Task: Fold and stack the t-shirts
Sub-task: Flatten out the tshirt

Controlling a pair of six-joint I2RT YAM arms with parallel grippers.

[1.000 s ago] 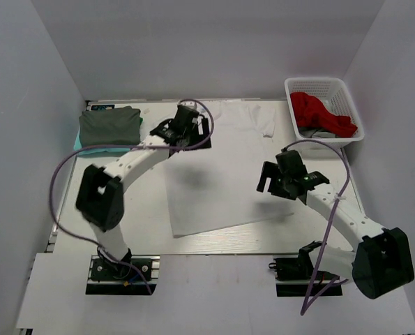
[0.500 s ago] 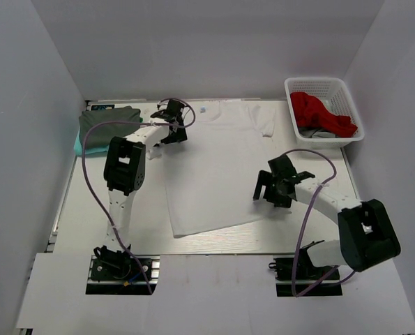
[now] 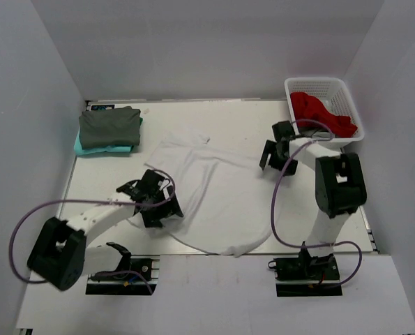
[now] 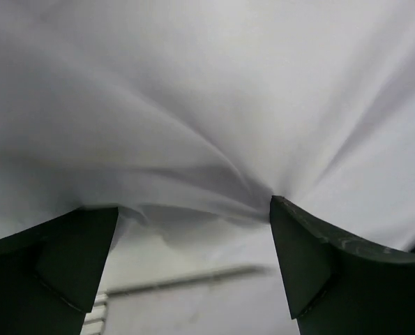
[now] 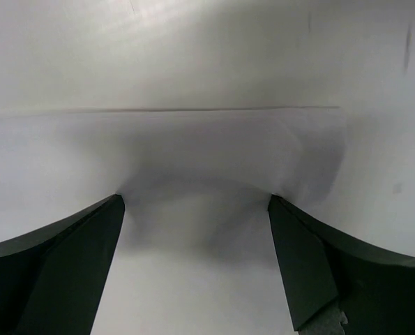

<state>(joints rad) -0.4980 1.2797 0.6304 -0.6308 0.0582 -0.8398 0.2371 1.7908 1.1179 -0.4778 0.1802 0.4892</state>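
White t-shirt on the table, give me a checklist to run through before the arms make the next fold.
1. White t-shirt spread flat: not ok, it is bunched and creased.
2. Left claw pinching cloth: not ok, cloth lies between fingers that stand apart.
3. Right claw pinching cloth: not ok, its fingers stand apart over a cloth edge.
4. Stack ready: ok, the dark grey t-shirt lies folded on the teal t-shirt.
5. Where the neck label sits: cannot tell.
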